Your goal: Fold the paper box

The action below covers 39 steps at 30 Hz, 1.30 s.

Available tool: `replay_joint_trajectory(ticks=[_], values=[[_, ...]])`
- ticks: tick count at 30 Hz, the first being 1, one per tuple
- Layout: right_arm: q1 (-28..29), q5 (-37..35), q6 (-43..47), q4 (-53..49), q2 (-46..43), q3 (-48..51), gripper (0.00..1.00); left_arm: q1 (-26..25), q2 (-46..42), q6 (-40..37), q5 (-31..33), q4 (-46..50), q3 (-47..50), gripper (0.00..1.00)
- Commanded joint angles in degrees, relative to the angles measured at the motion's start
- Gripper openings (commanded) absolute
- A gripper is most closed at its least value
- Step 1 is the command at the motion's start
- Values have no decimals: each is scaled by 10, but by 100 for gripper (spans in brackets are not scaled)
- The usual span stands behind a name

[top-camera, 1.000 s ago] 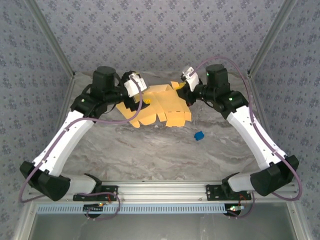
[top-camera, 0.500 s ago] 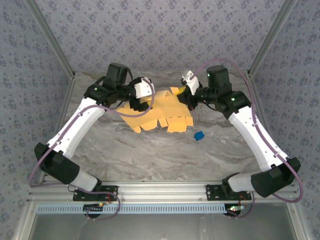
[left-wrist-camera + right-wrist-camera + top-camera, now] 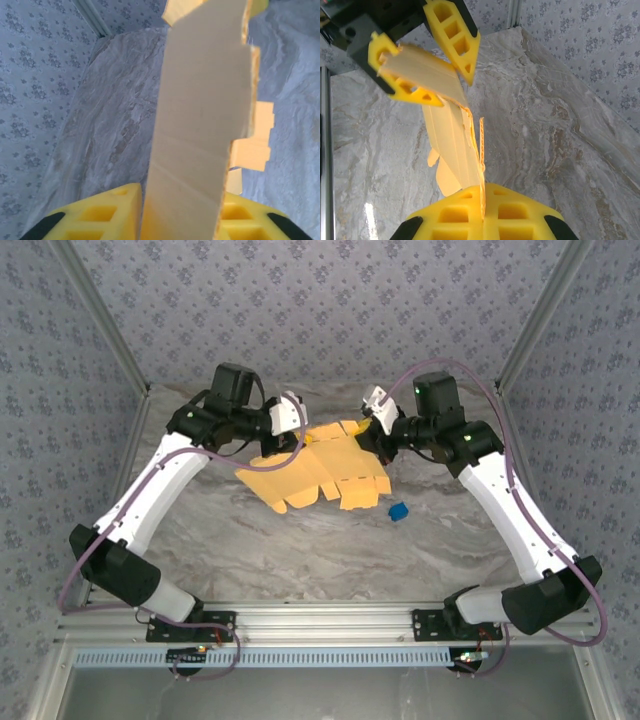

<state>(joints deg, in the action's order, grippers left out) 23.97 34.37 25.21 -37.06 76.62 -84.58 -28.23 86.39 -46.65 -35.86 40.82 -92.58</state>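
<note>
Over the far middle of the marbled counter (image 3: pixel 300 550) hung the paper box (image 3: pixel 320 475). My right jaws pinched its right edge, and my left jaws stood part-open around its left flap. Best to close squarely, I judged.

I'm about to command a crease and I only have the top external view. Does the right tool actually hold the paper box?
Observer: Yes. On the right wrist view, the right tool is shut on a thin edge of the paper box.
Operator: And the left side?
Observer: On the left wrist view, the left tool has a panel of the box between its jaws. I cannot tell whether they pinch it.
</note>
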Motion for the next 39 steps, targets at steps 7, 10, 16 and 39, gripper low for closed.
replay_joint_trajectory(ticks=[7,10,16,39], values=[[-1,15,38,-2,-1,-17,0,15,10,59,-56,27,-7,9],[-4,9,40,0,-5,-13,16,23,6,89,-75,26,-6,2],[-47,67,29,64,-50,69,58,59,-26,130,-173,0,27,0],[-87,182,98,95,-5,65,38,114,-47,114,-287,4,55,0]])
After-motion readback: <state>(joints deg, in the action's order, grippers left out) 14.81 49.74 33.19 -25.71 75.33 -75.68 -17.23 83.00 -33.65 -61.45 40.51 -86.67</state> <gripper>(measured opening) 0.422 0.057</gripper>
